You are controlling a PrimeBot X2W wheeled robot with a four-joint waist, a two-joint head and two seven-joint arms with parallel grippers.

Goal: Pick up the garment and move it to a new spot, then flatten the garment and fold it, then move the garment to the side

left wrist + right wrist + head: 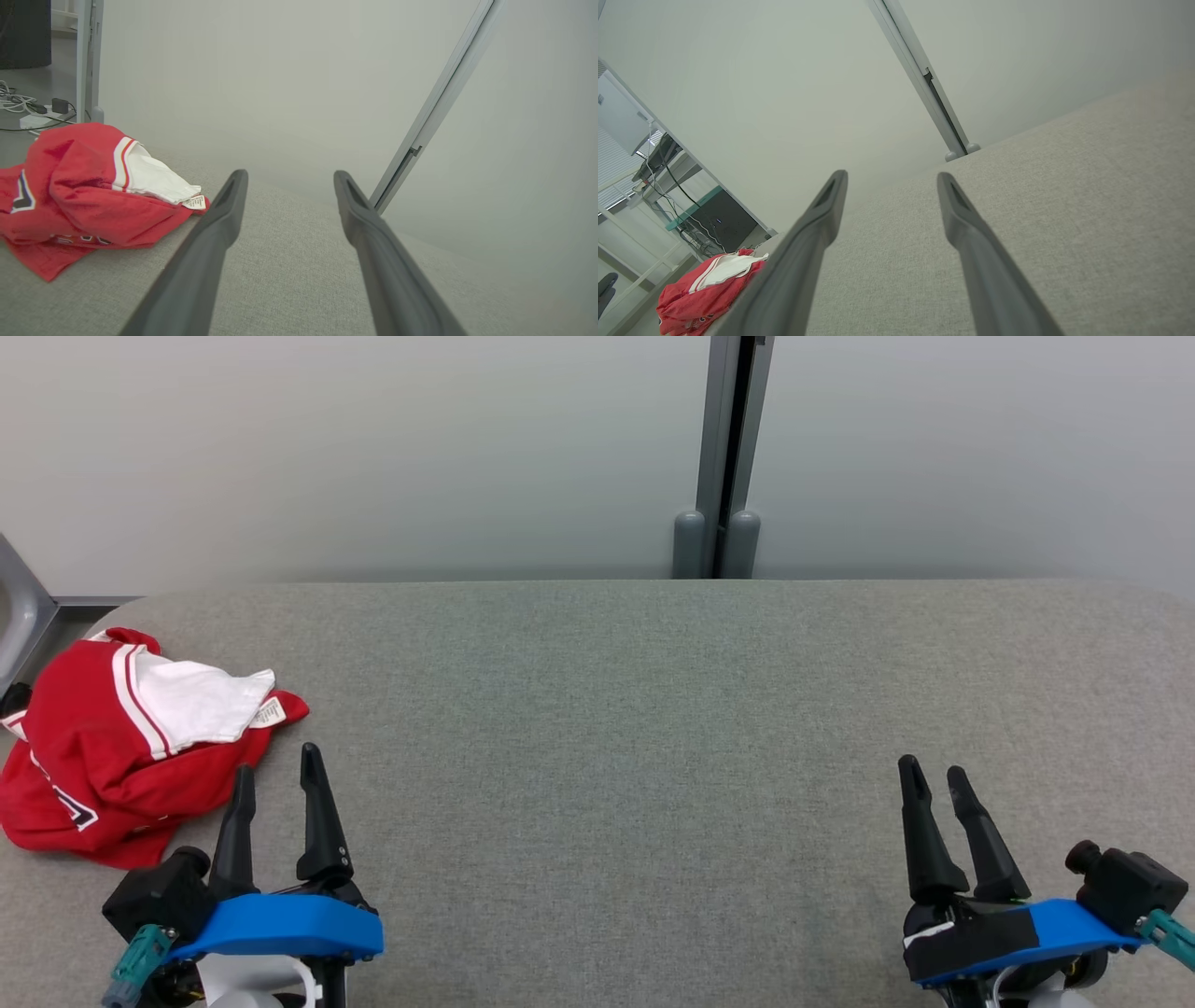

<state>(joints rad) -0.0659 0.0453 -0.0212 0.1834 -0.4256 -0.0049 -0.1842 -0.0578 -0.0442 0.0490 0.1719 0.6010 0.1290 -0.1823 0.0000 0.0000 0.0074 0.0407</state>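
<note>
A grey fabric-covered worktop spans the head view, backed by pale wall panels that meet at a grey post. The garment, a red shirt with white trim, lies crumpled at the worktop's left edge. Its dark lettering is caught in the folds and cannot be read. The left gripper is just beside it, fingers spread and empty. The right gripper is well apart, likewise released. A white label sticks out of the shirt, its print too small to read. Cables lie on the floor beyond.
</note>
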